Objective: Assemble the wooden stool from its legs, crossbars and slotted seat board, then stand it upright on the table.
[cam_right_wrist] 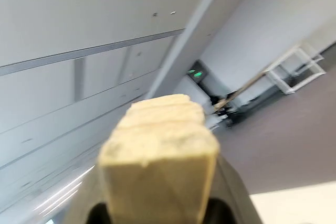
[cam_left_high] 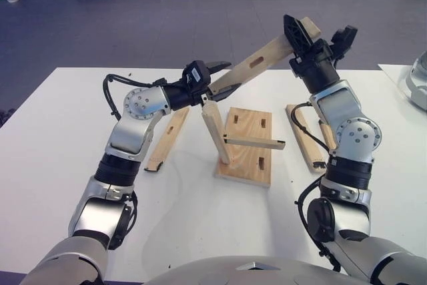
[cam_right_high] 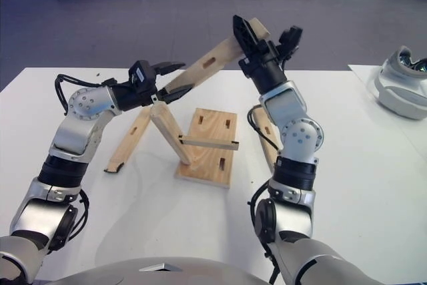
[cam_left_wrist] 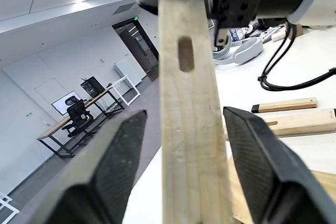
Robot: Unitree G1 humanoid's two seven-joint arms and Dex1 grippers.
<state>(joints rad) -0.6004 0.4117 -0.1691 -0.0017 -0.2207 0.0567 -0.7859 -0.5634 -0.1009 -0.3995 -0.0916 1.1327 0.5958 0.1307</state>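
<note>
One wooden leg (cam_left_high: 260, 61) with a slot is held in the air above the table, slanting up to the right. My right gripper (cam_left_high: 300, 37) is shut on its upper end, whose end face (cam_right_wrist: 160, 150) shows in the right wrist view. My left gripper (cam_left_high: 227, 77) is open and straddles the leg's lower end, with a gap on each side of the fingers (cam_left_wrist: 121, 166). Below lies the slotted seat board (cam_left_high: 250, 165). A second leg (cam_left_high: 217, 131) stands tilted in it, and a crossbar (cam_left_high: 257, 142) sticks out sideways from that leg.
Another leg (cam_left_high: 170, 137) lies flat on the white table (cam_left_high: 53, 138) left of the board. More wooden pieces (cam_left_high: 305, 135) lie right of the board beside my right arm. A white headset (cam_right_high: 400, 81) rests at the table's far right edge.
</note>
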